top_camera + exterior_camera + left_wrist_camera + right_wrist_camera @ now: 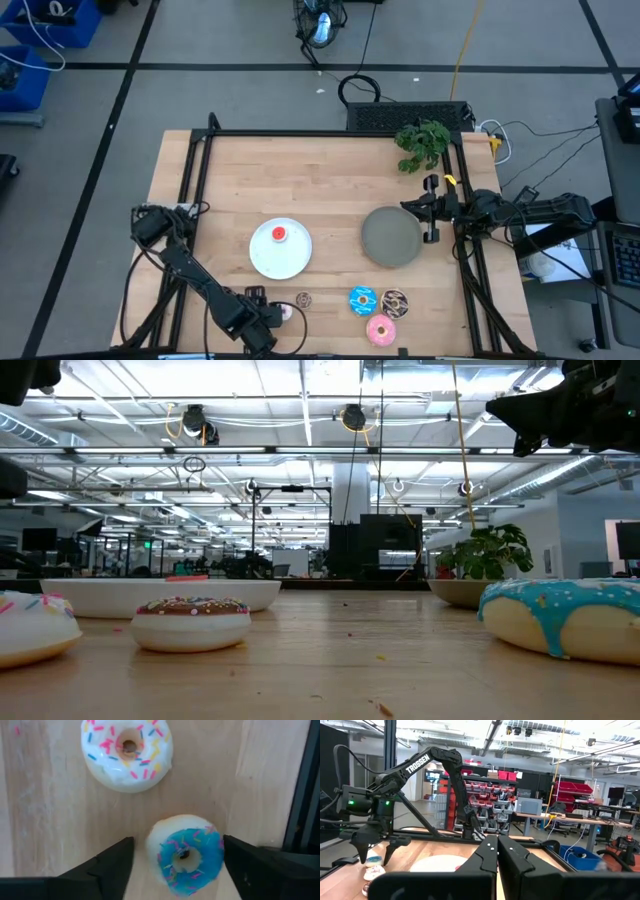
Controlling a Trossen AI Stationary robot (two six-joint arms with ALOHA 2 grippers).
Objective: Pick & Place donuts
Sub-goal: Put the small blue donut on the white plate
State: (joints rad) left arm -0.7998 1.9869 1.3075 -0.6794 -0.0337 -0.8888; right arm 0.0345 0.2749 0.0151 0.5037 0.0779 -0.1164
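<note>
Between your left gripper's (pixel 177 865) spread fingers sits the tiny blue donut (pixel 186 854) on the table near its front edge; it looks light and smooth, so pinch its outer sides squarely.

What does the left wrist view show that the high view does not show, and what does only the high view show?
Only the left wrist view shows a tiny blue donut between the open left tool's fingers, not gripped. Only the high view shows the red donut on the white plate, the grey plate, three larger donuts and the right tool. Both show the pink-white donut and the wooden table.
</note>
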